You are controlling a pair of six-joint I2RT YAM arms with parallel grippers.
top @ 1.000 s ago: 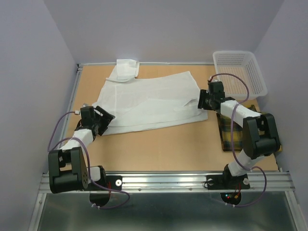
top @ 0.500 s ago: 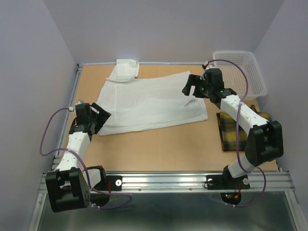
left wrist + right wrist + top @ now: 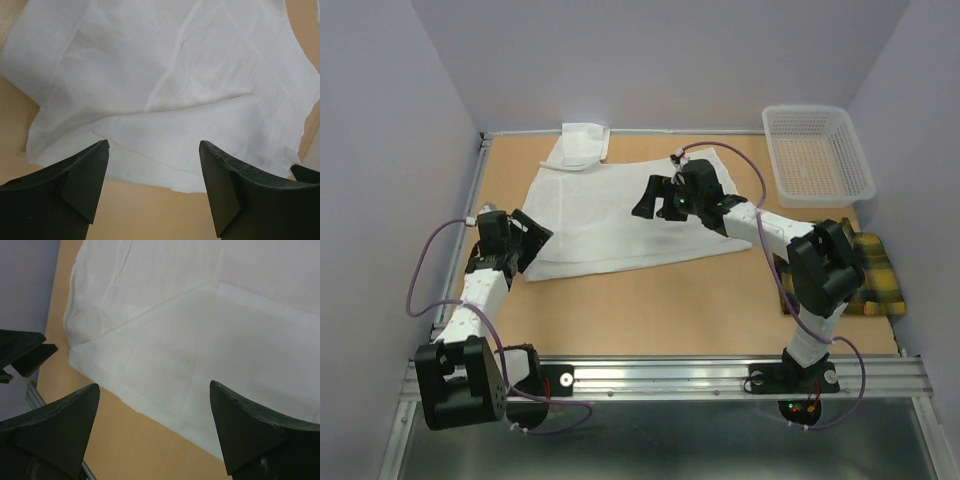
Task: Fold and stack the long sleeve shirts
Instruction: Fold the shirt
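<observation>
Two shirts on the table. The white shirt lies spread flat across the middle and far left, a sleeve at the back edge. The plaid shirt sits folded at the right edge, partly behind the right arm. The right gripper hovers over the white cloth, fingers wide apart, empty. The left gripper is at the white shirt's near-left corner, fingers apart too, gripping nothing. A white basket stands in the far-right corner.
</observation>
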